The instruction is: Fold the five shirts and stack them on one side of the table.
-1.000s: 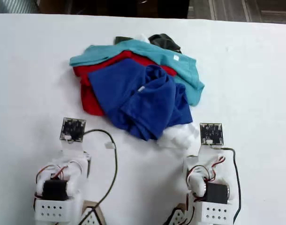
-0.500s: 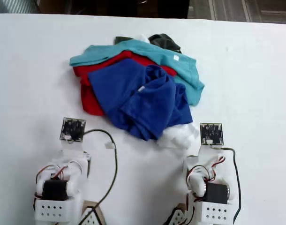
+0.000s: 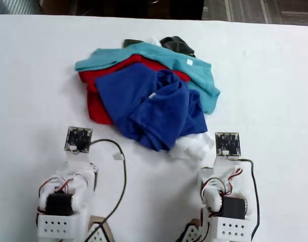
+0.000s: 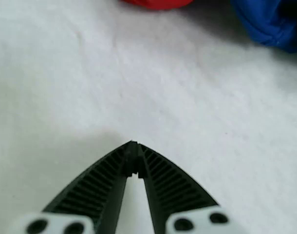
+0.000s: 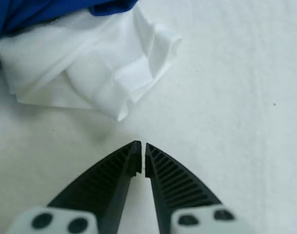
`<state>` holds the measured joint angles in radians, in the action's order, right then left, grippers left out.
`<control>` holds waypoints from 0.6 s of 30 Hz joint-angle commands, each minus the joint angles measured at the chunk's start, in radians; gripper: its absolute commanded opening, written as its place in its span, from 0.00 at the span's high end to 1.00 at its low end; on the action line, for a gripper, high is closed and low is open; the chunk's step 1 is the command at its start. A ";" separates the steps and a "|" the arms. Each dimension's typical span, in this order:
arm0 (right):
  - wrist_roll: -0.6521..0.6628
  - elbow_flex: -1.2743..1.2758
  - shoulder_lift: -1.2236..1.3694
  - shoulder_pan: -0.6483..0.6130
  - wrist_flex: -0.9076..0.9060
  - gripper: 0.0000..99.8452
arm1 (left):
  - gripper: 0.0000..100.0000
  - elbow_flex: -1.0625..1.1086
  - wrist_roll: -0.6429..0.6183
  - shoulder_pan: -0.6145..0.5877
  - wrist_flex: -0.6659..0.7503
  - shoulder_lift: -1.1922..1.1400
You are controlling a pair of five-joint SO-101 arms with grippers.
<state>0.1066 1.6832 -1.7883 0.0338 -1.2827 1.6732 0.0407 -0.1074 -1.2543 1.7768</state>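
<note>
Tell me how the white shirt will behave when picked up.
The white shirt lies in soft folds, so it would probably flop and drape. It is tucked under the blue shirt, so lifting may drag that along.

White table (image 3: 275, 101), dim plank floor (image 3: 290, 10) beyond

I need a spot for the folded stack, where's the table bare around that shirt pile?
Bare table lies left of the shirt pile, beyond the red shirt. Another open stretch lies right of the teal shirt. The middle is crowded: the white shirt lies close before the right arm, and a cable loops between the arms.
</note>
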 commanded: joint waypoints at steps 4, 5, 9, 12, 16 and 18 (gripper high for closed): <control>-0.009 0.009 -0.010 -0.001 0.016 0.98 | 0.97 0.022 -0.005 -0.008 -0.006 0.000; -0.009 0.009 -0.010 -0.001 0.016 0.98 | 0.97 0.022 -0.005 -0.008 -0.006 0.000; -0.009 0.009 -0.010 -0.001 0.016 0.98 | 0.97 0.022 -0.005 -0.008 -0.006 0.000; -0.009 0.009 -0.010 -0.001 0.016 0.98 | 0.97 0.022 -0.005 -0.008 -0.006 0.000; -0.009 0.009 -0.010 -0.001 0.016 0.98 | 0.97 0.022 -0.005 -0.008 -0.006 0.000; -0.009 0.009 -0.010 -0.001 0.016 0.98 | 0.97 0.022 -0.011 -0.002 -0.003 0.000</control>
<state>0.1066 1.6832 -1.7883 0.0338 -1.2827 1.6732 0.0407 -0.1074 -1.2543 1.7768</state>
